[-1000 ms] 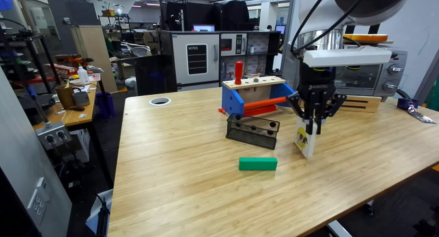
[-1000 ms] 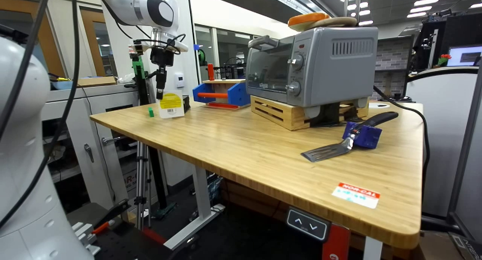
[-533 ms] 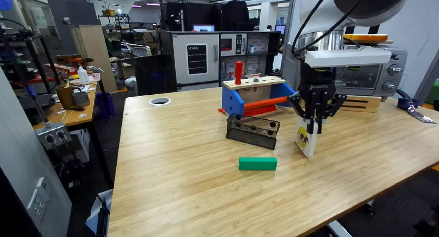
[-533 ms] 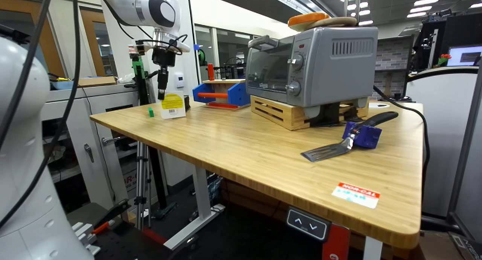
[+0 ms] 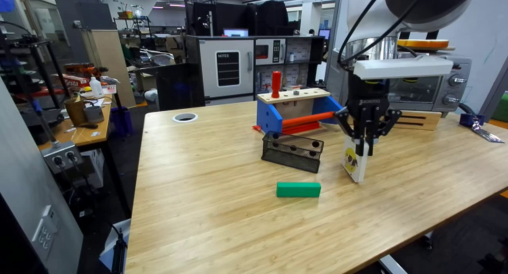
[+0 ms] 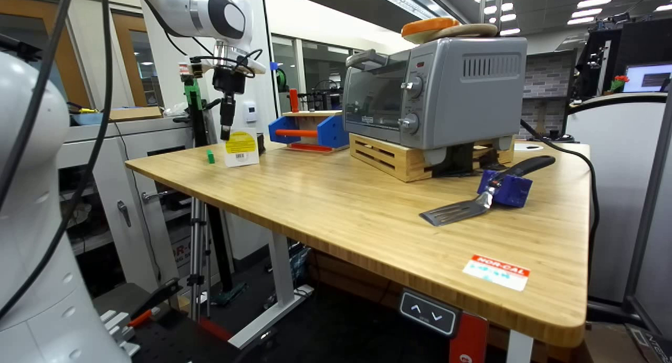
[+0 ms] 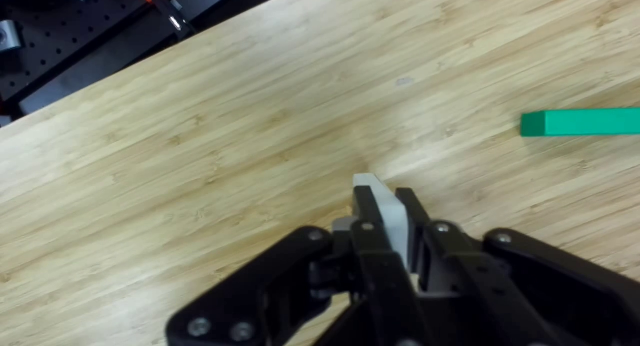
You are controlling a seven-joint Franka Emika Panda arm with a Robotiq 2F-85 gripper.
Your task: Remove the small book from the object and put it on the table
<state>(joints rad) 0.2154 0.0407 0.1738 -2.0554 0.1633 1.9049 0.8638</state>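
The small book is white with a yellow patch and stands upright on its edge. Its yellow-marked cover also shows in an exterior view, and its white edge shows in the wrist view. My gripper points down and is shut on the book's upper part. The book's lower edge is at or just above the table; I cannot tell if it touches. The black mesh rack stands beside the book, apart from it. In an exterior view the rack is mostly hidden behind the book.
A green block lies in front of the rack. A blue-and-orange toy bench stands behind the rack. A toaster oven on a wooden stand and a spatula on a purple block are further along the table.
My gripper and the book have shifted slightly, to the right in both exterior views, and then sunk very slightly. The rack and green block have not moved.
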